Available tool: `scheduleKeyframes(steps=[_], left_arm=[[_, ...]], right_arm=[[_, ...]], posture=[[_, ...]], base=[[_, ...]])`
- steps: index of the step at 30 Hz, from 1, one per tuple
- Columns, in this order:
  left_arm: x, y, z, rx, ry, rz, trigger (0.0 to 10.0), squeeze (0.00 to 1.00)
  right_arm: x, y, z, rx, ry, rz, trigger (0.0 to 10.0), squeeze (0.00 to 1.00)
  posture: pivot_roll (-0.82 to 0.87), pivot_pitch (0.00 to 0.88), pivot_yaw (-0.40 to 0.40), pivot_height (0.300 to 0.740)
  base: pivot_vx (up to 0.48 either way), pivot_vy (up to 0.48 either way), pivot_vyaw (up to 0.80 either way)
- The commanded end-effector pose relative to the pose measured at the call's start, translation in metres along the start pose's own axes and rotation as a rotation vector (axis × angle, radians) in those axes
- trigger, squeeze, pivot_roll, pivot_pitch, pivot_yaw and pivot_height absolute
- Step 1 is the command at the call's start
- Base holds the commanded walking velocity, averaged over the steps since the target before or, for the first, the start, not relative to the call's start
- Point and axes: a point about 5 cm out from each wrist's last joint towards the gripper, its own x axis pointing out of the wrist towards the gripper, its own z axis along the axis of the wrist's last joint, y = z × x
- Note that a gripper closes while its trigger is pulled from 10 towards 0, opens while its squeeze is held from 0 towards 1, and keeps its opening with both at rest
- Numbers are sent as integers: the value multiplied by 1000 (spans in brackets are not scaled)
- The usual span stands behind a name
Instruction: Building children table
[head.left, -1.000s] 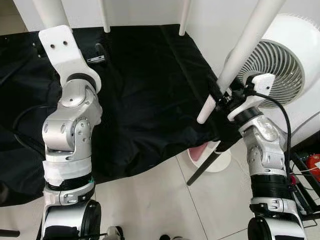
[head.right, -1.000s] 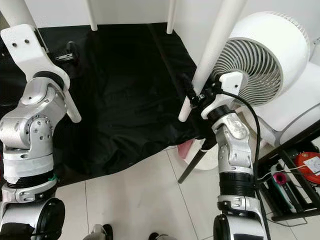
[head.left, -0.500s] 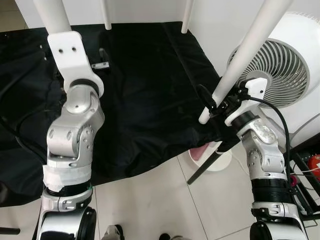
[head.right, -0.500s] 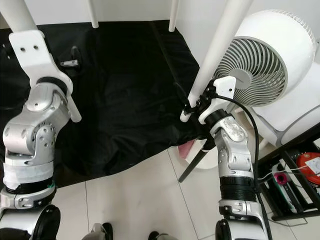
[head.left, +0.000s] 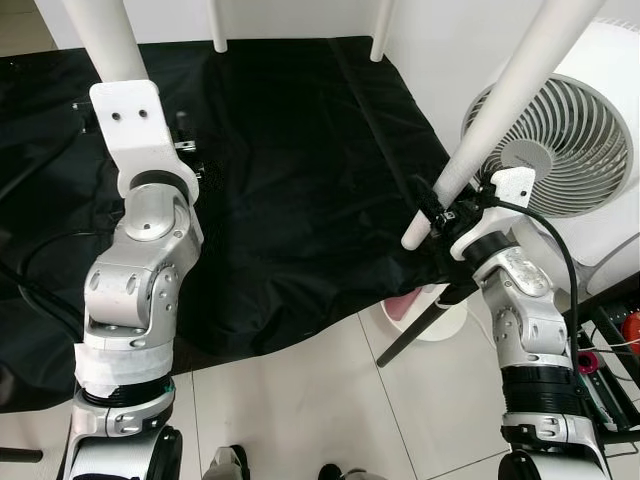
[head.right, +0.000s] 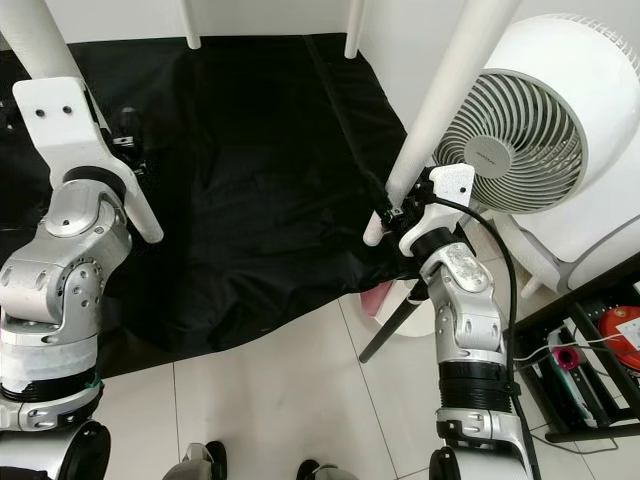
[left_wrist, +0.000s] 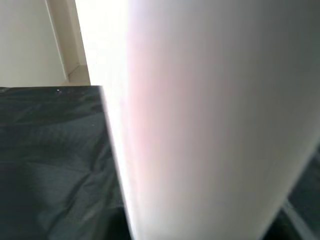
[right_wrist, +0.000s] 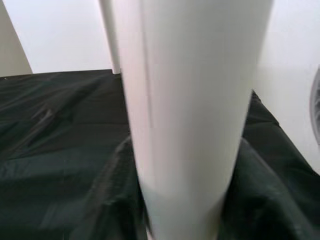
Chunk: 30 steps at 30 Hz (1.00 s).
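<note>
Two white table legs slant up out of the head views. The right leg (head.left: 500, 110) ends just below my right gripper (head.left: 438, 207), which is shut around it near its foot. The same leg (right_wrist: 195, 115) stands close before the right wrist camera. The left leg (head.right: 35, 40) passes behind my left wrist and ends at a rounded foot (head.right: 150, 232). My left gripper (head.right: 125, 135) is shut on it, its black fingers mostly hidden by the wrist; the left wrist view has this leg (left_wrist: 200, 125) very close. Two far legs (head.left: 217, 25) (head.left: 380, 30) stand over a black cloth (head.left: 290, 150).
A large white fan (head.left: 560, 140) stands right beside the right arm. A pink and white object (head.left: 405, 305) and a black rod (head.left: 410, 335) lie at the cloth's near edge. A rack with a red item (head.right: 615, 325) is at the far right. Pale tiles (head.left: 300, 400) lie in front.
The view has shifted a little. Both grippers keep hold of their legs; the left wrist has dropped slightly and the right gripper sits a touch lower.
</note>
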Motion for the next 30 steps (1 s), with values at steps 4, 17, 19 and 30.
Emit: scheduleKeyframes(steps=[4, 17, 19, 30], left_arm=[[-14, -28, -10, -7, 68, -186, 0, 0], [-40, -41, -1, -31, 27, -188, 0, 0], [-46, -44, 3, -21, 8, -192, 0, 0], [-50, -31, 20, 15, -56, -118, 0, 0]], right_arm=[[13, 14, -17, 24, 87, 103, 0, 0], [51, 37, -5, 30, 80, 354, 0, 0], [61, 55, -6, 47, 79, 434, 0, 0], [75, 85, -13, 78, 77, 519, 0, 0]], posture=[[36, 245, -86, 740], [50, 252, -134, 740], [52, 251, -137, 740], [79, 249, -155, 740]], base=[[0, 0, 0], [0, 0, 0], [0, 0, 0], [0, 0, 0]])
